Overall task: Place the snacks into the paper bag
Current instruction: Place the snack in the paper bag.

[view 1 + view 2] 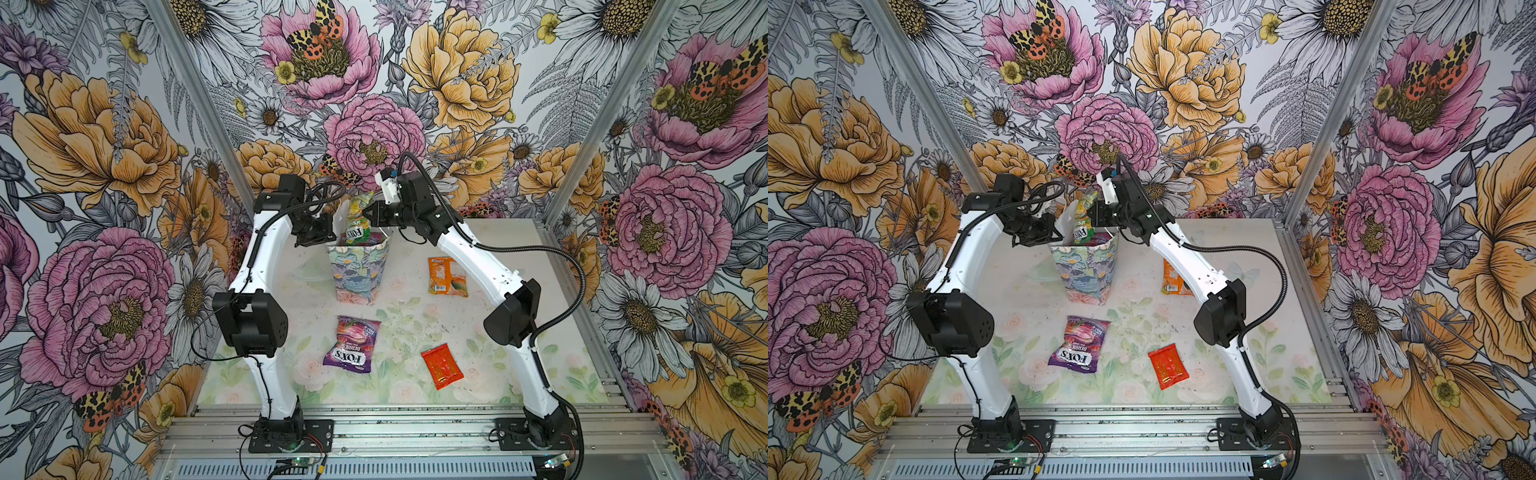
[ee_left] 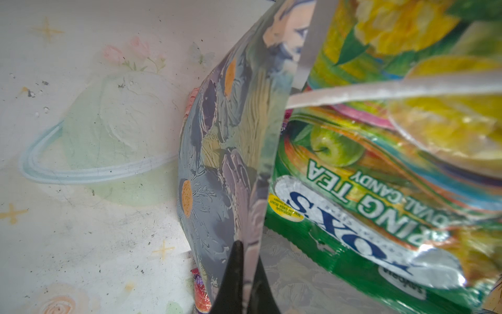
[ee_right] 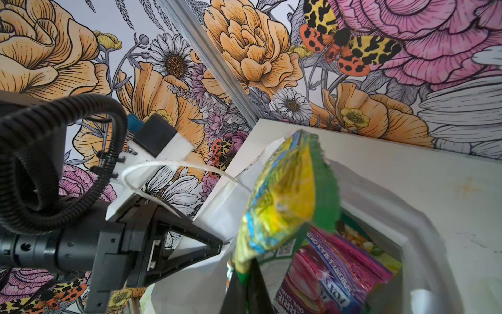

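1. Packet above bag: the right gripper [image 1: 368, 214] is clenched on the right edge of the green packet [image 1: 358, 218], which stands in the mouth of the bag [image 1: 358, 272] at the far middle of the table [image 1: 498, 249].
2. The packet's long axis runs upright. Its lower end sits below the rim and its upper half rises clear above it.
3. The bag lies straight beneath the right gripper, so the coming move is judged to be a plain lowering or letting go, with no sideways travel.
4. The left gripper [image 1: 331, 233] is pinched tight on the bag's left wall at the rim, apparently bracing the mouth open.
5. The right wrist view shows pink packets [image 3: 339, 258] already inside, under the green one.
6. The purple packet [image 1: 352, 345], orange packet [image 1: 446, 276] and red packet [image 1: 441, 365] lie flat on the table, apart from the bag. The right arm is nearer the last two.
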Motion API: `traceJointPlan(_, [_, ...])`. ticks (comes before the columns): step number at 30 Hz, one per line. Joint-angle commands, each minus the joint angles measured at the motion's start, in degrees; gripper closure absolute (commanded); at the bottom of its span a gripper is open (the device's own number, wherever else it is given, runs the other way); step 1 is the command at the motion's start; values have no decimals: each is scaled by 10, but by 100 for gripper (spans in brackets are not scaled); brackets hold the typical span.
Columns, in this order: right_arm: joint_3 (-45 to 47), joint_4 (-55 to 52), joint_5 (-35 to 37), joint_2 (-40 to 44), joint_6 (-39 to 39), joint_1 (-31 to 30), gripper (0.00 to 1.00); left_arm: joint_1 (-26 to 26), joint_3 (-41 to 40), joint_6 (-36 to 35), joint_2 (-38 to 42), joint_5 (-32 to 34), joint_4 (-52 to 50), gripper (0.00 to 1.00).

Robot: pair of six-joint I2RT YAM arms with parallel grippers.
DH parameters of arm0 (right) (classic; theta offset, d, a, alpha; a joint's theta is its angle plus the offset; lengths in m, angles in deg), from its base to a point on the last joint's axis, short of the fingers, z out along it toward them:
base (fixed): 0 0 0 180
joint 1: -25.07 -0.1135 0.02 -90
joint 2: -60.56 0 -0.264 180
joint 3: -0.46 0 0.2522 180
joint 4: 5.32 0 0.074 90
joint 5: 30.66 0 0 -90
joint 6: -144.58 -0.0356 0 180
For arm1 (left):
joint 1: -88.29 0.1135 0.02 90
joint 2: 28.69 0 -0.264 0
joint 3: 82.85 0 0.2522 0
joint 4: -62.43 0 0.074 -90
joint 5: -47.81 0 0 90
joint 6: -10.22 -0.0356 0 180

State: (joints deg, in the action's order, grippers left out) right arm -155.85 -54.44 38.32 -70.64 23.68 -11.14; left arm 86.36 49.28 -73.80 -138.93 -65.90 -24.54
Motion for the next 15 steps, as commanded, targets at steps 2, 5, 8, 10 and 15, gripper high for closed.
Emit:
traceJointPlan(2, [-20,27,-17,3,-10,-4,100,7,-2,1,31,-25,15,100])
traceJointPlan(5, [-8,26,-8,16,-8,-2,100,8,-2,1,30,-24,14,100])
traceJointPlan(8, [6,26,-5,30,-3,-3,100,9,-2,1,31,-24,14,100])
traceJointPlan(10, [8,26,-18,35,-2,-5,100,9,-2,1,31,-25,14,100])
traceJointPlan(15, [20,27,-38,51,3,-15,100,9,-2,0,33,-24,15,100])
